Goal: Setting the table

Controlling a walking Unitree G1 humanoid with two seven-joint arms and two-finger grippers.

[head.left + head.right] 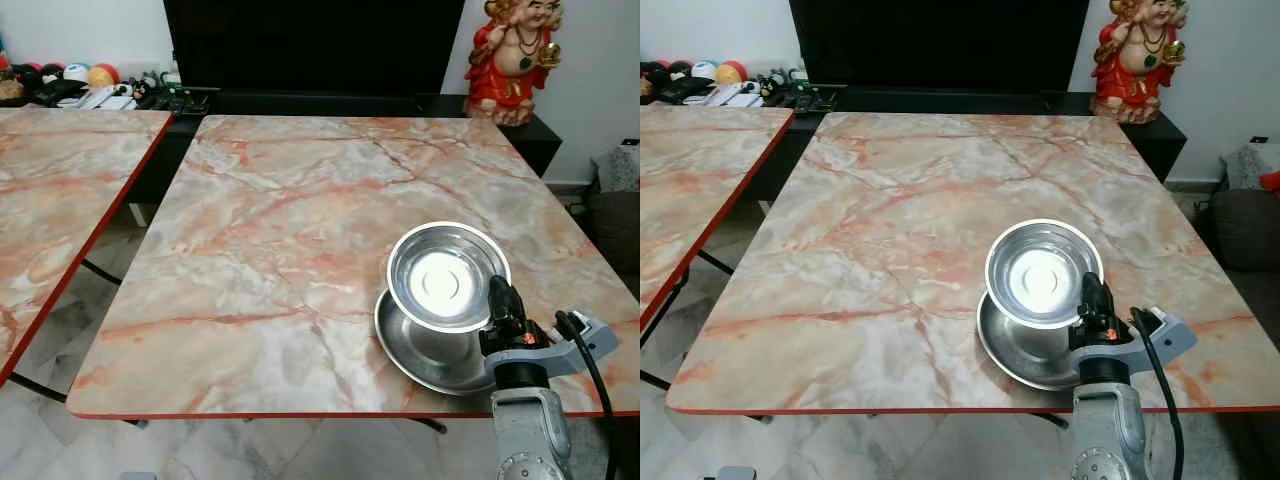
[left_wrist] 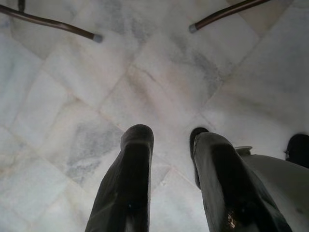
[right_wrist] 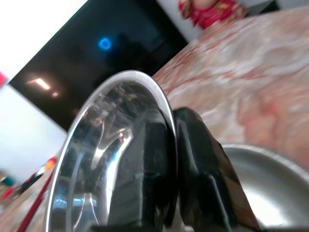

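Right jaws: clamped tight on the rim of the steel bowl [image 1: 447,277], one black finger [image 3: 200,159] outside the wall, the other inside
Right gripper [image 1: 503,300]: at the near right part of the marble table [image 1: 280,250], reaching up from below the near edge
Steel bowl: pinched at its near right rim, tipped slightly, sitting over the far part of the steel plate [image 1: 425,355]; whether it touches the plate, can't tell
Steel plate: flat on the table near the front edge, just beside the gripper, partly under the bowl
Left jaws: parted, nothing between the two black fingers [image 2: 128,179]
Left gripper [image 2: 171,181]: hanging low, pointing at the pale marble floor [image 2: 72,96], with dark table legs [image 2: 53,24] beyond
Second table [image 1: 50,200]: to the left, same marble top with a red edge, a gap between the two
Back of the room: red figurine [image 1: 512,55] on a dark low cabinet [image 1: 330,103] past the table's far right corner, a black screen [image 1: 310,45] behind, clutter [image 1: 90,85] on the far left
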